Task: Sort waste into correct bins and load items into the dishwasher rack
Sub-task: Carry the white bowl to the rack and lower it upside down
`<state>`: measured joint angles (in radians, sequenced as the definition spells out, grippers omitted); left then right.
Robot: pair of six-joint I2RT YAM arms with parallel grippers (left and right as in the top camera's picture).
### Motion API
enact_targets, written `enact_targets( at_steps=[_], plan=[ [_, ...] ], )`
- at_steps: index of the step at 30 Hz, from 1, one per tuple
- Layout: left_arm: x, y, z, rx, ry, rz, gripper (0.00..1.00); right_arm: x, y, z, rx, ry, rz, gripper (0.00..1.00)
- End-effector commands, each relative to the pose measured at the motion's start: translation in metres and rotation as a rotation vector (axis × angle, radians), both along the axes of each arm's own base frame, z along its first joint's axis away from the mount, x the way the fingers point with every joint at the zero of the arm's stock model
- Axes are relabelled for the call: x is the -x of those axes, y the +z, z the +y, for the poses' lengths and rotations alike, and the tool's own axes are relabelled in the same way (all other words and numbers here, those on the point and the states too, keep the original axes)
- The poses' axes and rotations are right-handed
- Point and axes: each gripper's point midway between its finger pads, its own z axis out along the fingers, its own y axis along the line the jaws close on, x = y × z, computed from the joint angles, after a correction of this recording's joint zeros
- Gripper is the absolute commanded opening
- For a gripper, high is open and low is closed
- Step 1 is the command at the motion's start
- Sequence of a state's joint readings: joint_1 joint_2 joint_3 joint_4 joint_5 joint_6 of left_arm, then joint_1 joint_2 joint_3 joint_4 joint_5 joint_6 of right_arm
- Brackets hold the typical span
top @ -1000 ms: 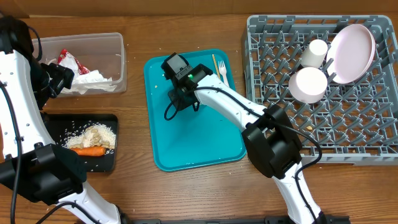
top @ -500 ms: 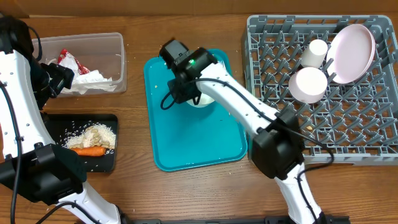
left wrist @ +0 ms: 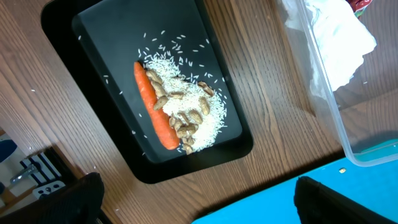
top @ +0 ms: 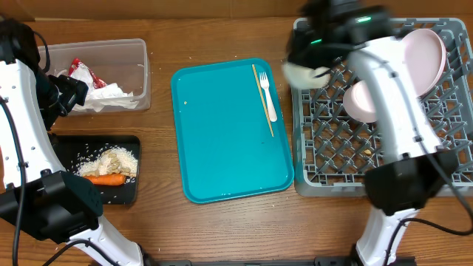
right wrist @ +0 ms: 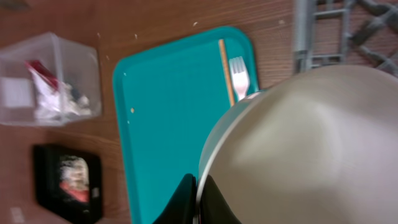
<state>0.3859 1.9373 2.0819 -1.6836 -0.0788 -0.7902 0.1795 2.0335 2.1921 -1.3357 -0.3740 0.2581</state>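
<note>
Blurred bowl (right wrist: 298, 143), cropped at edge

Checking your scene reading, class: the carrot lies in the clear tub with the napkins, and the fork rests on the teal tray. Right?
Not quite. The carrot lies in the black tray among the rice, not in the clear tub, as the left wrist view shows. The napkins are in that tub, and the fork does rest on the teal tray.

Overhead view is evenly bright, shadows soft. Right arm (top: 384, 81) is motion-blurred above the dishwasher rack (top: 325, 159). Right wrist view is smeared; the near white bowl (right wrist: 298, 143) is out of focus.
</note>
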Motion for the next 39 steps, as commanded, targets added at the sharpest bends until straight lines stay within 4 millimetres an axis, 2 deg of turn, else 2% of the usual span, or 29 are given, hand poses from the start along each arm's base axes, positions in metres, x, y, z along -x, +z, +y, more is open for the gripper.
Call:
enact_targets(
  at_steps=[1, 5, 8, 11, 17, 21, 28, 31, 34, 36, 39],
  plan=[
    [0.002, 0.009, -0.003, -0.008, -0.006, -0.024, 1.0, 0.005, 0.034, -0.028, -0.237, 0.06, -0.031, 0.04],
    [0.002, 0.009, -0.003, -0.008, -0.006, -0.024, 1.0, 0.012, 0.039, -0.087, -0.361, -0.019, 0.005, 0.04],
    [0.002, 0.009, -0.003, -0.008, -0.006, -0.024, 1.0, 0.023, 0.044, -0.121, -0.42, -0.054, 0.008, 0.04],
    [0.002, 0.009, -0.003, -0.008, -0.006, -0.024, 1.0, 0.039, 0.046, -0.15, -0.447, -0.077, 0.013, 0.04],
    [0.002, 0.009, -0.003, -0.008, -0.006, -0.024, 1.0, 0.058, 0.047, -0.184, -0.449, -0.151, 0.01, 0.04],
    [0.002, 0.009, -0.003, -0.008, -0.006, -0.024, 1.0, 0.076, 0.047, -0.182, -0.459, -0.163, 0.02, 0.04],
    [0.002, 0.009, -0.003, -0.008, -0.006, -0.024, 1.0, 0.119, 0.049, -0.146, -0.577, -0.04, -0.057, 0.04],
    [0.002, 0.009, -0.003, -0.008, -0.006, -0.024, 1.0, 0.127, 0.032, -0.139, -0.622, -0.029, -0.043, 0.04],
    [0.002, 0.009, -0.003, -0.008, -0.006, -0.024, 1.0, 0.127, 0.008, -0.135, -0.691, -0.041, -0.031, 0.04],
    [0.002, 0.009, -0.003, -0.008, -0.006, -0.024, 1.0, 0.128, -0.016, -0.13, -0.753, -0.049, -0.044, 0.04],
    [0.003, 0.009, -0.003, -0.008, -0.006, -0.023, 1.0, 0.126, -0.034, -0.13, -0.783, -0.046, -0.093, 0.04]
  ],
)
